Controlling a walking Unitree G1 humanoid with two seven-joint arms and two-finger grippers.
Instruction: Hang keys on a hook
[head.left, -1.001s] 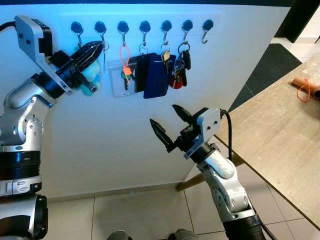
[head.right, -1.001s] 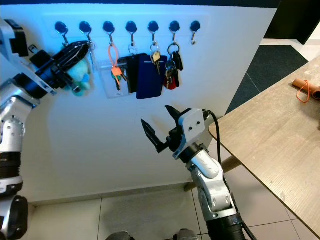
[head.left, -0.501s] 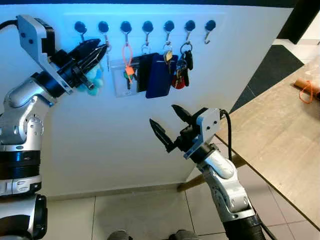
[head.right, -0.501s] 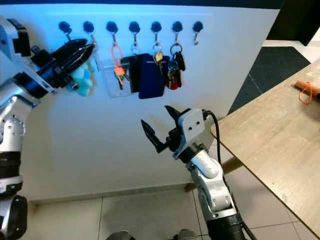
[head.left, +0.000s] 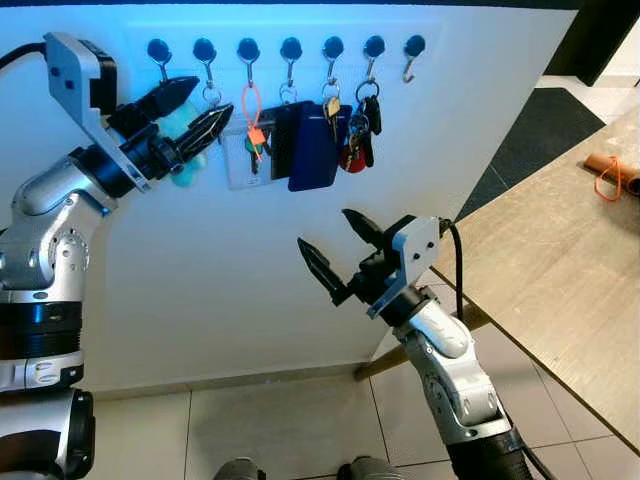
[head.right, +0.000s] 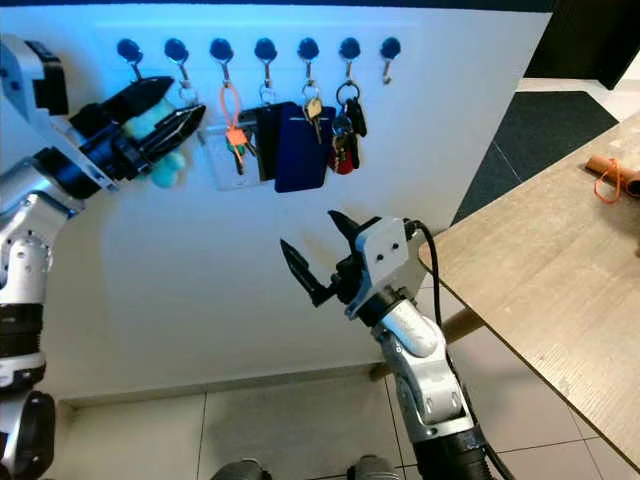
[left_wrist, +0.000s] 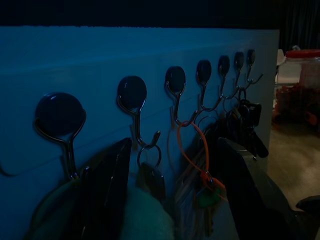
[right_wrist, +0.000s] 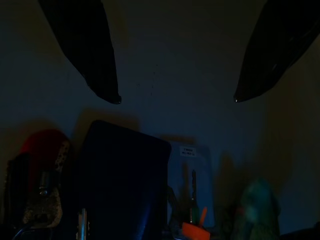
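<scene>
A key ring with a dark key hangs from the second hook (head.left: 205, 52) in a row of wall hooks. In the left wrist view its ring (left_wrist: 148, 155) sits in the hook's bend, with the key (left_wrist: 145, 215) below. My left gripper (head.left: 212, 100) is open at the wall, one finger on each side of the ring and key. Lower down, my right gripper (head.left: 323, 228) is open in front of the bare wall, holding nothing.
Other hooks carry an orange loop with keys (head.left: 250, 112), a clear card holder (head.left: 238, 165), a dark blue wallet (head.left: 316, 145) and a key bunch with a red fob (head.left: 357, 135). The last hook (head.left: 411, 68) is bare. A wooden table (head.left: 560, 270) stands at right.
My left gripper has opened and let go of the key ring, which now hangs from the second hook. The right arm has stayed put; the camera shifted slightly.
</scene>
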